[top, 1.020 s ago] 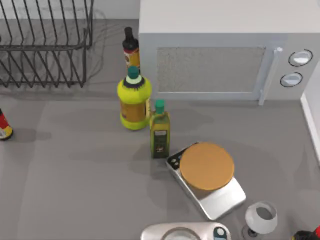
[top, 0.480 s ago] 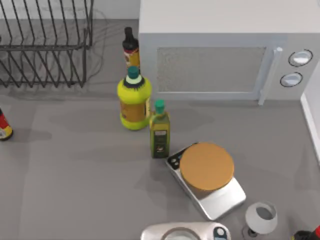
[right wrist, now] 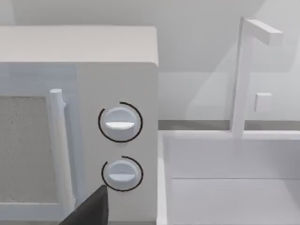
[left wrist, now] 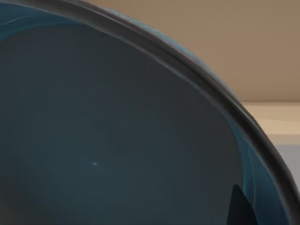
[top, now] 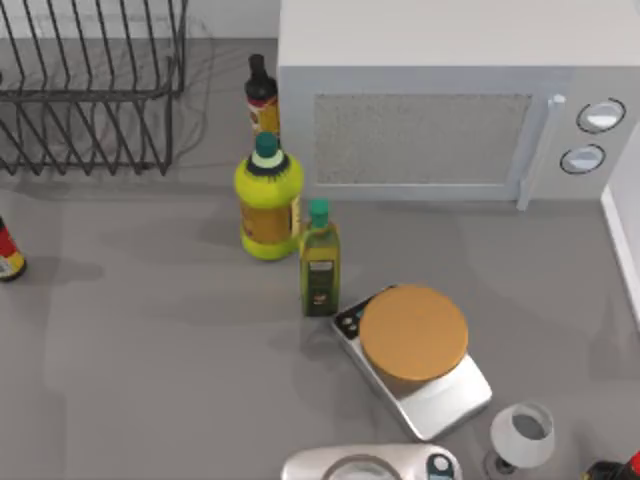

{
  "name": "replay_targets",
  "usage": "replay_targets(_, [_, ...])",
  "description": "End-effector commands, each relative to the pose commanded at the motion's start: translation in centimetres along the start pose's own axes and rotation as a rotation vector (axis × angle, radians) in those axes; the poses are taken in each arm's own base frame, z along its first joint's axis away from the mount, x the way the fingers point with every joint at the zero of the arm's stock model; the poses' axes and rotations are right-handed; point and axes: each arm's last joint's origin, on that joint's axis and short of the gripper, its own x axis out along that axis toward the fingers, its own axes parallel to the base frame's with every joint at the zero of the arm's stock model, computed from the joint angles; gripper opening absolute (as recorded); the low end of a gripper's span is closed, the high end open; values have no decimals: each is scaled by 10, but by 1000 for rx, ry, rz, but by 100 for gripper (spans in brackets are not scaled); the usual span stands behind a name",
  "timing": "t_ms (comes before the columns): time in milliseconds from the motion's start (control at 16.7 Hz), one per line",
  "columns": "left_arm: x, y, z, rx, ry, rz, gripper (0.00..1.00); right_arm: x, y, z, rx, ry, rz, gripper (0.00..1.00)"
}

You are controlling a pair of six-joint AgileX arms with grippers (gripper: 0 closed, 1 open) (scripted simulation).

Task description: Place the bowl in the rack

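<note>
Close before left wrist camera — bowl [left wrist: 117,140]; rack [top: 90,90] far-left.

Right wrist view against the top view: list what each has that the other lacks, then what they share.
Right wrist view alone: a white sink basin with a tall white faucet beside the microwave. Top view alone: the rack, a yellow bottle, a green oil bottle, a dark sauce bottle, the silver scale and a wine glass. Both: the white microwave with its two dials and door handle.
</note>
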Motion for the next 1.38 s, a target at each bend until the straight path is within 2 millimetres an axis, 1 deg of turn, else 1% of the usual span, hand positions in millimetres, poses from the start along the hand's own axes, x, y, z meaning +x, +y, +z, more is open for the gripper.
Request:
replay_targets(180, [49,0,-47,6,-10,-1,0,0,0,0,0,0,0,100])
replay_targets(300, [72,-2,-80,9,-22,-3,0,0,0,0,0,0,0,100])
replay_targets(480, [91,-8,-124,7,-21,-7,0,0,0,0,0,0,0,100])
replay_targets(600, [96,-11,-144,4,-12,-8,0,0,0,0,0,0,0,100])
replay_targets(720, [98,-13,-151,3,-8,-8,0,0,0,0,0,0,0,100])
replay_targets(960, [98,-13,-151,3,-8,-8,0,0,0,0,0,0,0,100])
replay_targets(1380, [98,-13,-151,3,-8,-8,53,0,0,0,0,0,0,100])
